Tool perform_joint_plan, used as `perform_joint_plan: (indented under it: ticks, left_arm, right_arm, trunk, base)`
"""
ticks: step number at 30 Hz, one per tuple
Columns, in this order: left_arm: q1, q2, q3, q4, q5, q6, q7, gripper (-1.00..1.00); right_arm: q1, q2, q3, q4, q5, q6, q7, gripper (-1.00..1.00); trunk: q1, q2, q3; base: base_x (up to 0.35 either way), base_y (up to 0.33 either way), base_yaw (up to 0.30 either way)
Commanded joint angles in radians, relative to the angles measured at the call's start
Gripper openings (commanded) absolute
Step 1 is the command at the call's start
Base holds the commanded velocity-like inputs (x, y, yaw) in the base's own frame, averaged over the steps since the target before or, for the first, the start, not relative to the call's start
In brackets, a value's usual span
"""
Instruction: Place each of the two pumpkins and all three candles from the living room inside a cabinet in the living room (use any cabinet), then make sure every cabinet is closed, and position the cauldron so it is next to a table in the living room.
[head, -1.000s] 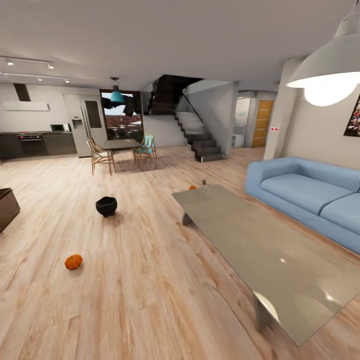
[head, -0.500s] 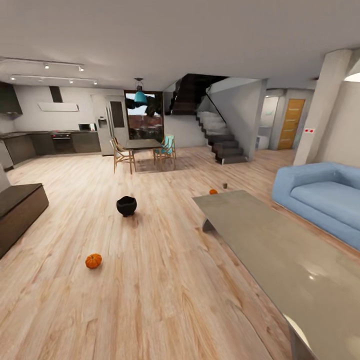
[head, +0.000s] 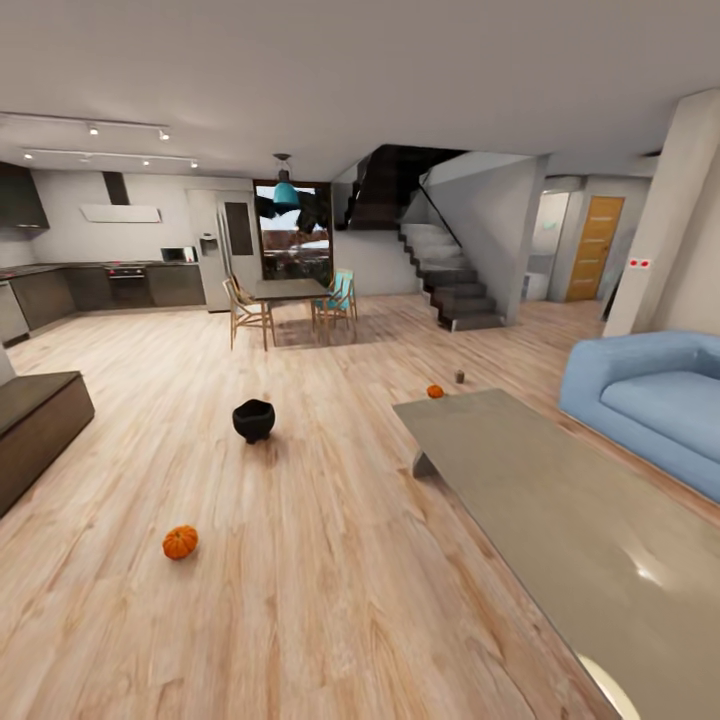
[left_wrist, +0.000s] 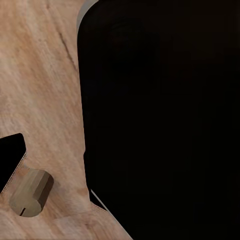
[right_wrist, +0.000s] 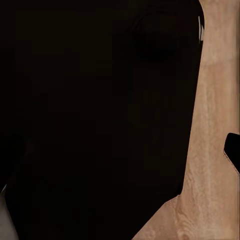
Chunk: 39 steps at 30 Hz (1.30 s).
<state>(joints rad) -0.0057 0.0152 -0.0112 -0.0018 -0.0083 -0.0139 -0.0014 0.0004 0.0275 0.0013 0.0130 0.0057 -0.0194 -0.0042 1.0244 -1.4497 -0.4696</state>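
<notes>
Pumpkin (head: 180, 541) and black cauldron (head: 253, 419) on wood floor (head: 330, 560), no legible writing, jaws' state cannot be told.

Even bright render; glare patches on table (head: 560, 500); wide-angle stretch at edges; wrist views mostly black.

Wide open wood floor (head: 330, 560) ahead, black cauldron (head: 253, 419) mid-floor, near pumpkin (head: 180, 541) at left, long low table (head: 560, 520) blocking right side, dark cabinet (head: 35, 425) along left edge, far pumpkin (head: 435, 391) and perhaps a candle (head: 460, 377) beyond the table.
</notes>
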Motion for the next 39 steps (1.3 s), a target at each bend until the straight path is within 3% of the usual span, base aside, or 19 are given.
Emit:
perform_joint_plan:
  ticks: [1, 39]
  left_arm:
    - [0.0, 0.0, -0.001, 0.0, -0.001, -0.001, 0.0, 1.0]
    - [0.0, 0.0, -0.002, 0.0, -0.001, -0.003, 0.0, 1.0]
  right_arm:
    - [0.0, 0.0, 0.0, 0.001, 0.001, -0.002, 0.0, 1.0]
    - [0.0, 0.005, 0.001, 0.0, 0.0, -0.002, 0.0, 1.0]
  trunk:
    - [0.001, 0.0, -0.001]
    - [0.001, 0.0, -0.001]
  base:
    - [0.338, 0.0, 0.001]
    - [0.338, 0.0, 0.043]
